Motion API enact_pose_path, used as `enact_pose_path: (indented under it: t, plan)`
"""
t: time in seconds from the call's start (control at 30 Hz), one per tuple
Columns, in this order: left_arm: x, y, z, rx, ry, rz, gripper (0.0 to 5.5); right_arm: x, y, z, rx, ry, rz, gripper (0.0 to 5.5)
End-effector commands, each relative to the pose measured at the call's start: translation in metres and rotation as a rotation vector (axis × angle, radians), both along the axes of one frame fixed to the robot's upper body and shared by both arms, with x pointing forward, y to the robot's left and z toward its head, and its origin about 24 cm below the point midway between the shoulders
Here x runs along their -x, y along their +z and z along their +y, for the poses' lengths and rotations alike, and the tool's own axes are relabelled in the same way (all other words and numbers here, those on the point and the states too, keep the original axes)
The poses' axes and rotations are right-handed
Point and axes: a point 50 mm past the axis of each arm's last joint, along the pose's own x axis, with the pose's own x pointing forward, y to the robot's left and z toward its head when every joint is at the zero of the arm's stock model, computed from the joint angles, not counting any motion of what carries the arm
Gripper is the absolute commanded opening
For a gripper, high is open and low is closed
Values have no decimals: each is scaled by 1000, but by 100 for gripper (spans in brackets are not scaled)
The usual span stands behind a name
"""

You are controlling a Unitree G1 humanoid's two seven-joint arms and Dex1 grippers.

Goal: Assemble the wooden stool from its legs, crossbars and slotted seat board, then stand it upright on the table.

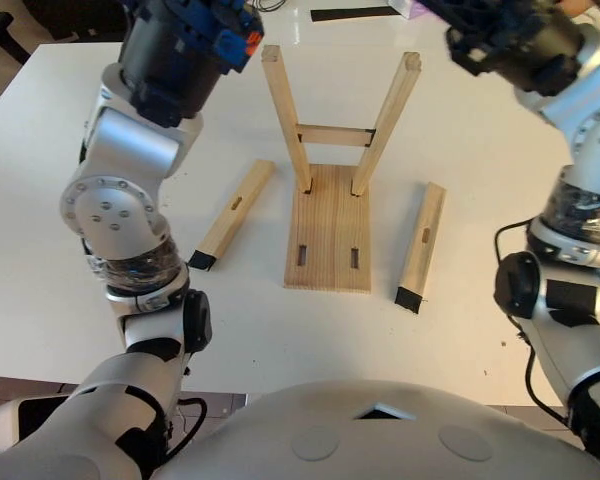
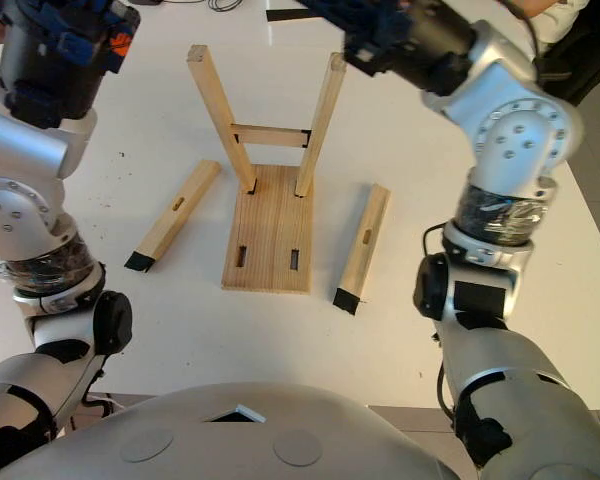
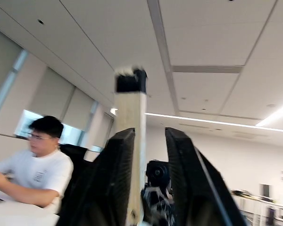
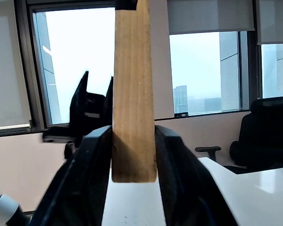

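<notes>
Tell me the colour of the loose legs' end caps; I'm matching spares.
Black; the end caps show best in the left eye view.

- white table point(image 1: 60, 150), spans most of frame
- seat board point(image 1: 328, 240) flat at centre, two open slots at its lower end; left upright leg point(image 1: 288, 115) and right upright leg point(image 1: 388, 120) stand in its upper end
- loose leg point(image 1: 233, 213) flat, left of board, apart
- second loose leg point(image 1: 422, 245) flat, right of board, apart
- black strip point(image 1: 352, 13) at top centre edge

No words, numbers, labels or signs can be read, neither on the flat pale wooden seat board point(image 1: 328, 250) nor on the white table point(image 1: 460, 120) around it.
</notes>
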Motion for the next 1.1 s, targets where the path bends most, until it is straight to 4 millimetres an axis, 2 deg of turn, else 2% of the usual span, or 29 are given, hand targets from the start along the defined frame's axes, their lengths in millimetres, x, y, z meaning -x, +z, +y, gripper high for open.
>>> enact_pose_path:
  t: [0.03,0.1,0.17,0.27,0.33,0.53,0.7,0.93,1.1]
  plan:
    - [5,-1,7,-80,-55,20,204,3,7,-9,62,60,-14,130]
    - [7,-5,8,-133,-79,29,231,4,7,-8,115,88,-23,130]
    - [7,-15,1,-314,-113,12,234,5,-4,4,279,180,-43,130]
    - [9,-22,-2,-432,-157,-12,234,3,-14,12,378,264,-47,130]
    - [7,-25,-3,-457,-172,-23,234,2,-13,15,383,283,-56,130]
    - [2,-27,-3,-477,-172,-31,313,3,-14,16,388,292,-65,130]
    - [1,-32,-2,-510,-160,-35,313,1,-16,9,417,273,-66,130]
    - [3,-40,-5,-607,-141,-70,313,1,-44,9,679,273,-150,130]
    - [4,-45,-6,-638,-143,-90,313,-1,-51,11,717,285,-165,130]
